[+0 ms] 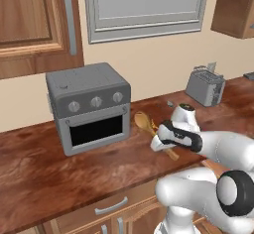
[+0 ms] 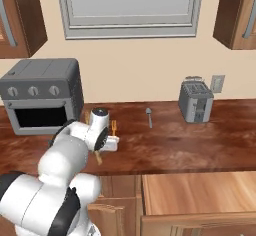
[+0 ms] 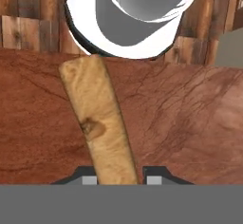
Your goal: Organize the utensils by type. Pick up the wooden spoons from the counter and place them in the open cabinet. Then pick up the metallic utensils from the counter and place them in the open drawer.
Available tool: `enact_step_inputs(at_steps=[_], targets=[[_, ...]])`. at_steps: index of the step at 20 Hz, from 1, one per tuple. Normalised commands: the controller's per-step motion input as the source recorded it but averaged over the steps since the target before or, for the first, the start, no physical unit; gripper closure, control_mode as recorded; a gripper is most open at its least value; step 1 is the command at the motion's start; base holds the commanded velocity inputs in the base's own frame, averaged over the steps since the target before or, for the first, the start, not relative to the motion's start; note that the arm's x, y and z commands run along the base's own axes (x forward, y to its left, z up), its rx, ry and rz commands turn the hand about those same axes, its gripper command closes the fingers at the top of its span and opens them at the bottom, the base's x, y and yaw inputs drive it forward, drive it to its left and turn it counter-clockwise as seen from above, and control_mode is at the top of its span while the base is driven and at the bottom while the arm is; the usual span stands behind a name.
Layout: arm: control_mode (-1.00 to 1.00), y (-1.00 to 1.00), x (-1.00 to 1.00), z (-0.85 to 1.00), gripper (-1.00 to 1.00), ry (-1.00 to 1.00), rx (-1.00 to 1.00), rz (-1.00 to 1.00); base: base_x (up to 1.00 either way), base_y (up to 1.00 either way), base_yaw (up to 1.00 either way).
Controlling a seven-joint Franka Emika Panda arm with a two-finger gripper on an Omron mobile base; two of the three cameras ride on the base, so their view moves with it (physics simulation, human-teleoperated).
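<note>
Claw [image 3: 117, 180] is pinching the wooden spoon [image 3: 99, 123] handle low on the counter [image 3: 190, 123] — gripping off-centre, so the bowl end risks swinging or slipping on lift.

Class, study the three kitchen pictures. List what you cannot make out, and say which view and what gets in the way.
- Wooden spoon: in the left base view the hand covers the middle of its handle; in the hand view the gripper's grey body hides the rest of the handle.
- Fork: right base view, too small to count tines, partly behind the hand.
- Drawer: right base view, cut off by the picture's edge.
- Gripper: hand view, the fingers flank the handle; contact unclear.
</note>
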Motion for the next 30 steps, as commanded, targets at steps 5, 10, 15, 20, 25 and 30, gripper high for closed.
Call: enact_step_inputs(at_steps=[5,10,15,20,25,30], targets=[[-1.00,0.00,-0.16,1.00,1.00,-0.43,0.02,0.00,0.00,0.00,0.00],[-1.00,0.00,-0.05,1.00,1.00,-0.18,0.00,0.00,0.00,0.00,0.00],[-1.00,0.00,-0.48,0.99,1.00,0.01,0.00,-0.09,0.00,0.00,0.00],[-1.00,0.00,-0.56,0.99,1.00,0.08,0.00,-0.10,0.00,0.00,0.00],[-1.00,0.00,-0.35,0.82,1.00,0.06,0.00,-0.23,0.00,0.00,0.00],[-1.00,0.00,-0.20,0.35,1.00,0.00,0.00,-0.53,0.00,0.00,0.00]])
